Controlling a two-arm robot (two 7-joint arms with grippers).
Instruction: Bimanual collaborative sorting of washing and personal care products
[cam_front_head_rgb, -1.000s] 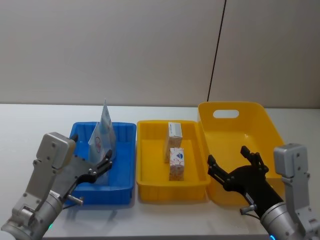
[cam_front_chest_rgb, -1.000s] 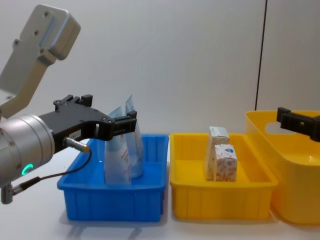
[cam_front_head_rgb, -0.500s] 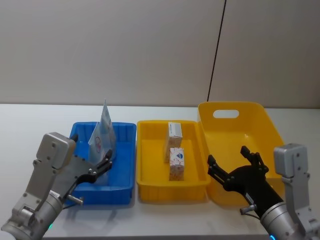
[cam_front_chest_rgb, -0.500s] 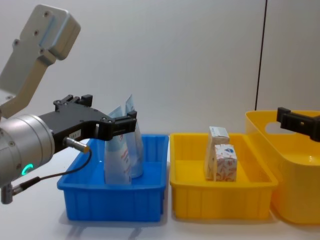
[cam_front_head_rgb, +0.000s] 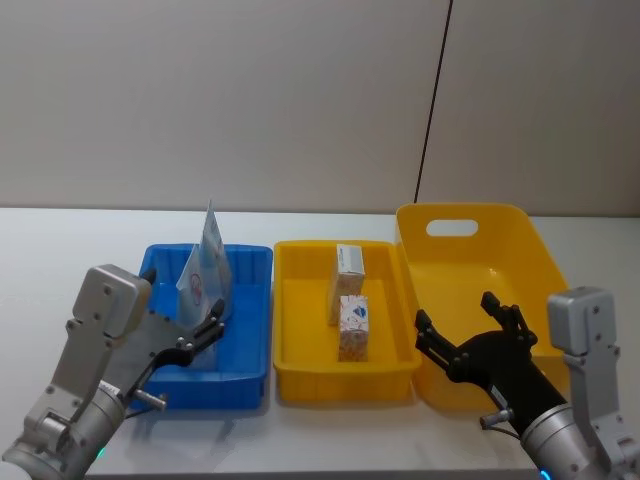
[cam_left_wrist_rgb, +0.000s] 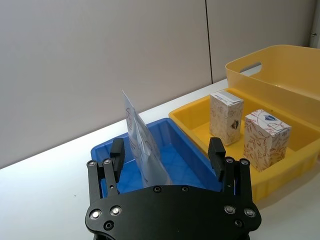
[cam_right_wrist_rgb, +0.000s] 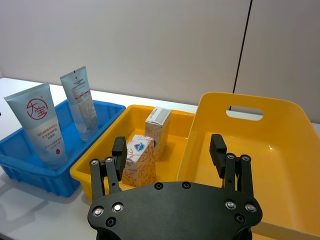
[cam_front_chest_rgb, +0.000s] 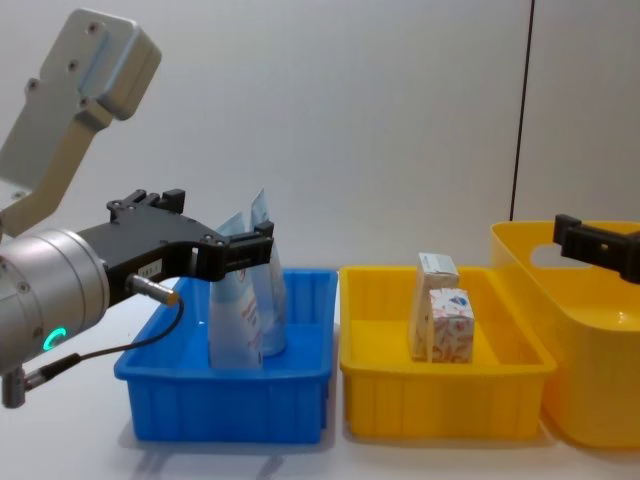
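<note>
Left gripper (cam_left_wrist_rgb: 167, 150): fingers spread wide, nothing between them. It is held level above the near left part of the blue rectangular plastic tray (cam_front_head_rgb: 220, 392), pointed forward over it. In the chest view one fingertip overlaps the tubes; I cannot tell whether it touches them.

Two pale blue plastic squeeze tubes stand cap-down inside the blue tray. The nearer tube (cam_right_wrist_rgb: 42, 125) carries the red round logo and the farther tube (cam_right_wrist_rgb: 81, 105) sits just behind it. Both lean slightly.

Right gripper (cam_front_head_rgb: 456, 315): fingers also spread wide and empty, held above the near rim of the deep yellow plastic tub with a handle slot (cam_front_head_rgb: 500, 262).

Between the blue tray and the tub sits the shallow yellow plastic tray (cam_front_head_rgb: 345, 385). In it are two upright cartons: the small white carton with red-orange pattern (cam_front_head_rgb: 353, 327) nearer me, and the taller beige carton (cam_front_head_rgb: 347, 270) just behind it.

All three containers stand side by side on the white table (cam_front_head_rgb: 60, 250).
</note>
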